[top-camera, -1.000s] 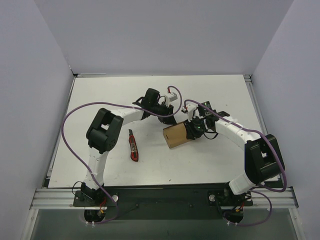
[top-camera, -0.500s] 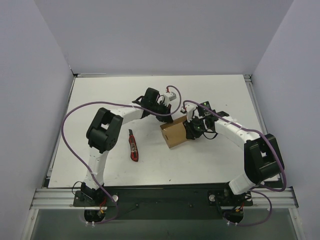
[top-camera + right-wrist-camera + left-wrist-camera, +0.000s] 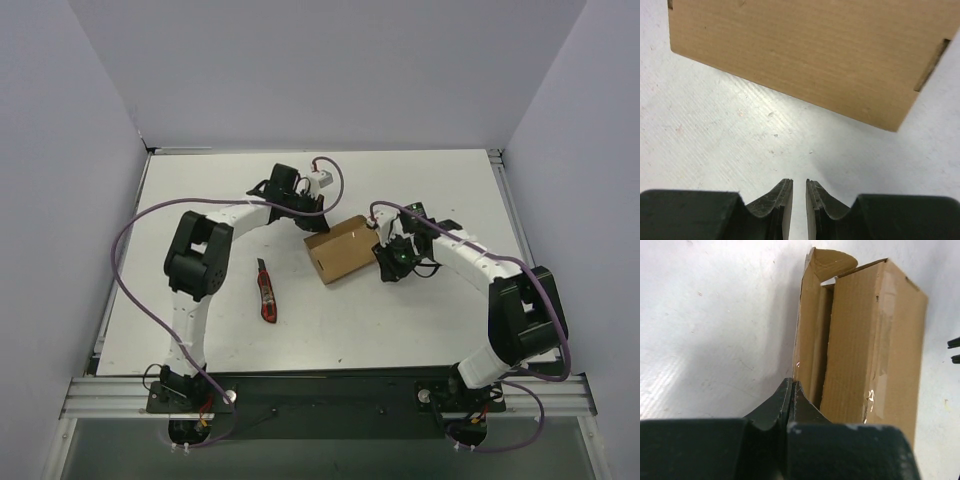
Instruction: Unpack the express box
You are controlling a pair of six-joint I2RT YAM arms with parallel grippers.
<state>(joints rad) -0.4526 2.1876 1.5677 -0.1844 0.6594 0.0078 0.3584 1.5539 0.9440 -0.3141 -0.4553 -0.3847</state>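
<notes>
While closed, left tool [image 3: 791, 384] beside box [image 3: 870, 340]

Express box [image 3: 338, 250] sits mid-table, hemmed in on two sides. Left gripper [image 3: 791, 384] is pinched onto its open flap [image 3: 805, 315] from the far left. Right gripper [image 3: 799, 181] is just off the right face, with a sliver of bare table [image 3: 460, 185] between. Utility knife [image 3: 266, 292] lies near-left, apart from the box. Far side and near-right are wide open.

Brown express box [image 3: 805, 55] on white table [image 3: 705, 135]; fingers [image 3: 782, 202] slightly apart, empty
</notes>
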